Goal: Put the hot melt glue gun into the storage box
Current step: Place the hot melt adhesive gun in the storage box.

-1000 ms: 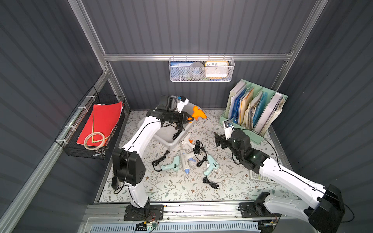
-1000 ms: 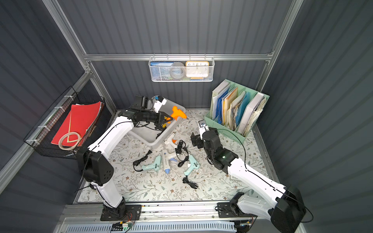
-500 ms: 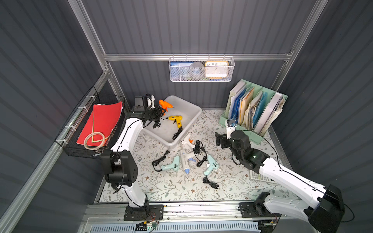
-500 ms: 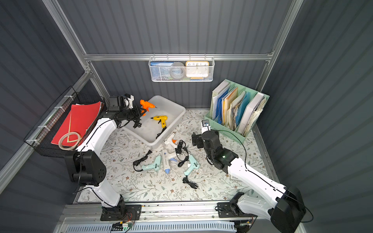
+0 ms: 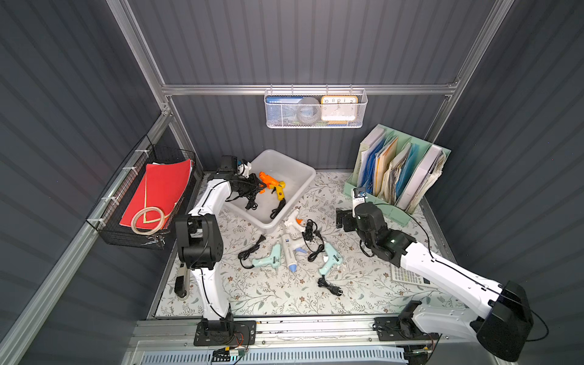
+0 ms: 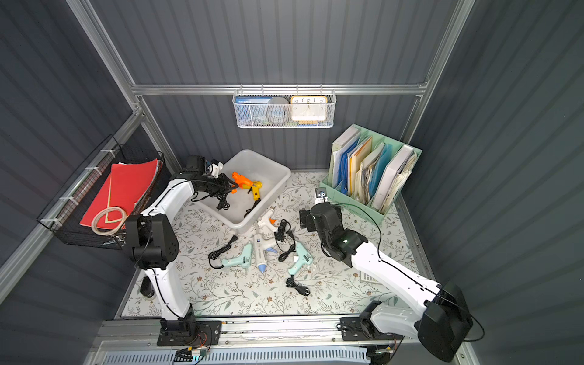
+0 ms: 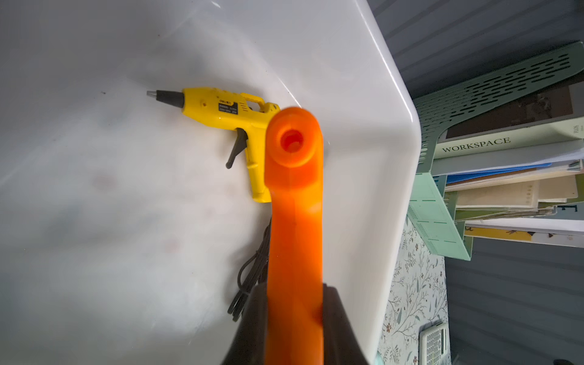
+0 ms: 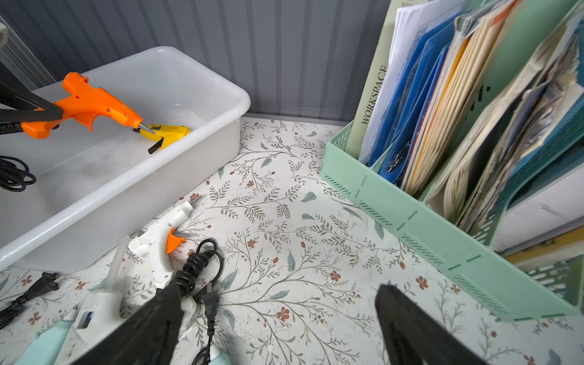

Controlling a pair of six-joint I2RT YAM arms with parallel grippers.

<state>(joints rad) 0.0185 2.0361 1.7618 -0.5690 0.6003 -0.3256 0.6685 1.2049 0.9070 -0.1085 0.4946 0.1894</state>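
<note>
A floral-patterned tabletop (image 5: 268,294) sits inside dark grey ribbed walls (image 5: 316,47) with aluminium rails (image 5: 395,89). The orange hot melt glue gun (image 5: 268,179) hangs over the inside of the storage box (image 5: 297,181), barrel near level and dipping slightly at the nozzle, which points toward a yellow glue gun (image 5: 280,191) lying on the box floor. The left gripper (image 5: 257,187) is clamped on the orange gun's handle; the right gripper (image 8: 276,292) has its fingers spread wide above the tabletop, grasping nothing.

Both top views: high above table's (image 5: 284,294) front edge, looking down, whole scene. Wrist views: close, sharing storage box (image 8: 196,94).
</note>
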